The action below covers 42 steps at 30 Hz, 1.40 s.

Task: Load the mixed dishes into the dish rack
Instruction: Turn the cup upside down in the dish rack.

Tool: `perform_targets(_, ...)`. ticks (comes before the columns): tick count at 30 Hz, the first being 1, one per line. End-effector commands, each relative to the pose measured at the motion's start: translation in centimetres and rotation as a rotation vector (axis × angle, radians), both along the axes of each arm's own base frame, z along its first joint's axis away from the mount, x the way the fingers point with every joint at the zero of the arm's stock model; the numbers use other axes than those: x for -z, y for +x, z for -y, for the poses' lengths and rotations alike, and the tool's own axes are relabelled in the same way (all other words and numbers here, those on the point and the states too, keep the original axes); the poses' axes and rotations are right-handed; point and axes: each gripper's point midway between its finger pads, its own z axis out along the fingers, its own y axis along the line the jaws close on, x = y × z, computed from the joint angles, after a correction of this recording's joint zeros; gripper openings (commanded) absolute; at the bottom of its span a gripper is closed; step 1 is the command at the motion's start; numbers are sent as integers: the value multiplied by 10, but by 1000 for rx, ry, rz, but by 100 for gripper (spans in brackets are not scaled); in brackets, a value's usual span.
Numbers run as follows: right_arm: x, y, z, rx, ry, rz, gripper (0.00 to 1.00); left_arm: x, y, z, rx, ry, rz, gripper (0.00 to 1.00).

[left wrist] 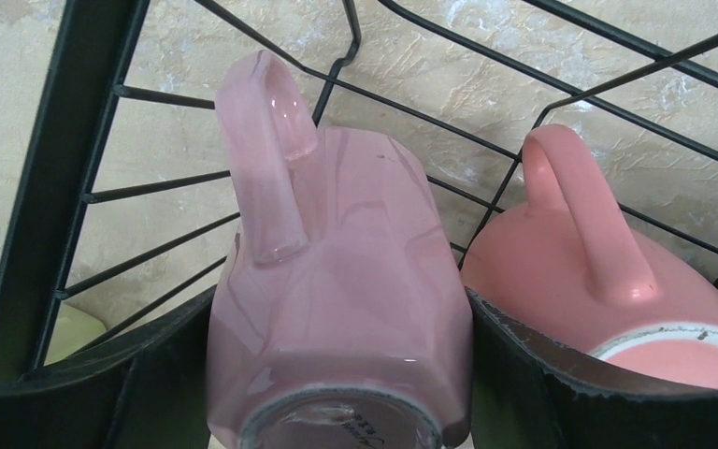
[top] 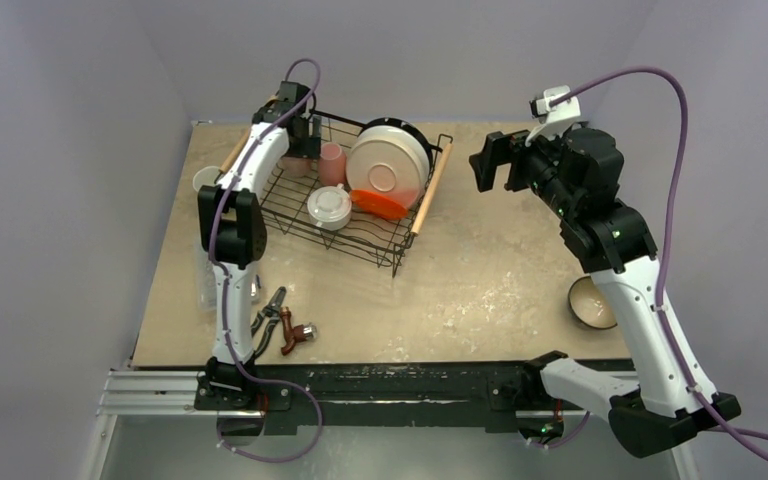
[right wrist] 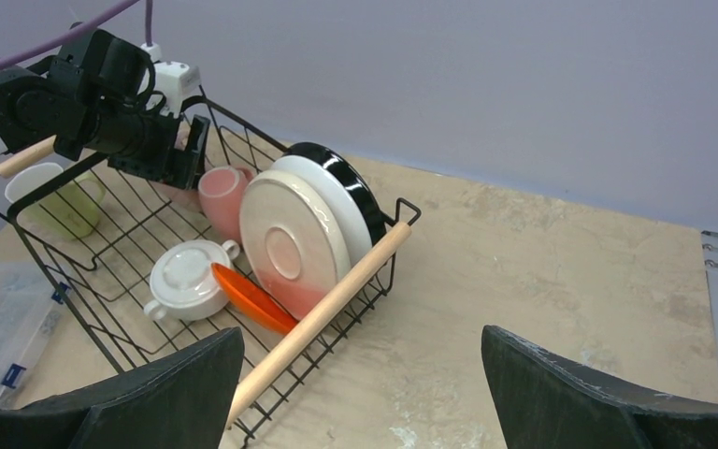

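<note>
Dish rack (top: 360,200) holds 2 leaning plates (top: 388,162), 1 red plate (top: 380,205), 2 pink mugs (top: 332,163) (left gripper (top: 306,137) just beside); 1 bowl (top: 592,303) sits outside.

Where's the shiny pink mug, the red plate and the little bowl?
shiny pink mug (left wrist: 337,281): left wrist view, on its side wall.
red plate (right wrist: 252,299): right wrist view, middle of its upper face.
little bowl (top: 591,302): top view, on its pale inside.

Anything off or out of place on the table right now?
Pliers and a red-handled tool lie near the left arm's base, odd among dishes. A bowl sits outside the dish rack, beside the right arm.
</note>
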Motion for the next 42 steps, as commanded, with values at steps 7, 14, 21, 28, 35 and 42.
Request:
perform_targets(7, -25, -3, -10, -57, 32, 67, 99, -73, 28, -3, -13, -28, 216, 97)
perform_targets(14, -23, -7, -13, -78, 43, 60, 99, -85, 26, -5, -6, -37, 232, 100)
perform_targets(21, -21, -8, -16, -87, 70, 64, 99, -104, 12, 0, 6, -76, 237, 96)
perform_targets(28, -24, -5, -22, -109, 98, 68, 99, -117, 5, 3, 5, -112, 254, 90)
perform_targets(35, -19, -3, -23, -105, 102, 46, 99, -137, 19, 10, -1, -180, 342, 62)
perform_targets(42, -24, -1, -21, -94, 84, 57, 99, -126, 34, 12, -16, -213, 346, 58)
